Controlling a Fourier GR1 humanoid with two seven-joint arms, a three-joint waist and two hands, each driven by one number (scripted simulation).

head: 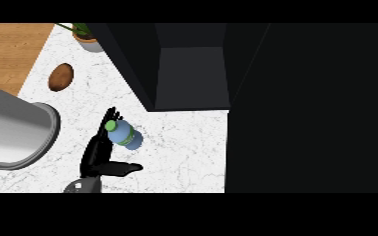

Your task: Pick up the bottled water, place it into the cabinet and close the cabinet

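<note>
Left hand spread, fingers straight beside bottled water, thumb out, no wrap yet. Close early and you tip bottle. Cabinet opening at 1 o'clock, door edge close.

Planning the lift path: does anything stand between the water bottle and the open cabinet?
Nothing visible does. The water bottle stands by the left hand; only bare counter lies between it and the open cabinet. The potato and pot sit off to the left.

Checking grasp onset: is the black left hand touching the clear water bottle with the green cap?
Cannot tell. In the head view the left hand overlaps the bottle, fingers straight beside it.
</note>
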